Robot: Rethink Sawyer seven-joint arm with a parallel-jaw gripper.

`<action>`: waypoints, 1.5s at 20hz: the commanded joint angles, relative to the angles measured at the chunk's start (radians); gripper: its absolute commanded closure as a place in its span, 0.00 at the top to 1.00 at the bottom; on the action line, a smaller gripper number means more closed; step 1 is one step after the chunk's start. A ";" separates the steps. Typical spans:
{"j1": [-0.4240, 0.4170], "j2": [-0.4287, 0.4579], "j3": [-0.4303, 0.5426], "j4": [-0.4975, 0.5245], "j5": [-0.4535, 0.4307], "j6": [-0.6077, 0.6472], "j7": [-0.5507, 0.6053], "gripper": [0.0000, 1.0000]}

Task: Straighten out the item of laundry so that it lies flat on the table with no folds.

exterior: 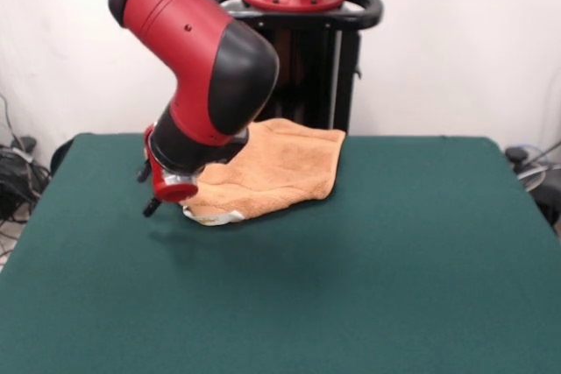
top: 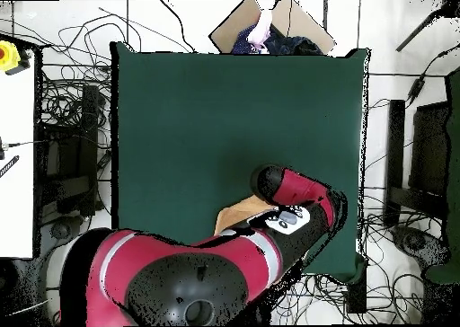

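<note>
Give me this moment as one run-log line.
towel: folded, far side of table | gripper: low at towel's edge, grip unclear | status: not flat

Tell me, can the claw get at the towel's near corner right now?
Probably yes: the claw sits low beside the towel, right at that corner, and nothing lies between them on the table.

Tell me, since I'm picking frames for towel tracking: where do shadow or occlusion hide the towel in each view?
Front view: the arm covers the towel's left part and casts a soft shadow on the table below the gripper. Overhead view: the arm hides nearly all the towel; only a small tan patch shows.
</note>
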 commanded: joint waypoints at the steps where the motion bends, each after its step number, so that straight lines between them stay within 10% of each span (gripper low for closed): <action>1: -0.028 -0.031 0.184 0.015 0.060 -0.082 0.161 1.00; 11: -0.131 -0.110 0.384 0.096 0.098 -0.156 0.170 1.00; 30: 0.013 -0.176 0.249 0.100 0.092 0.018 0.190 1.00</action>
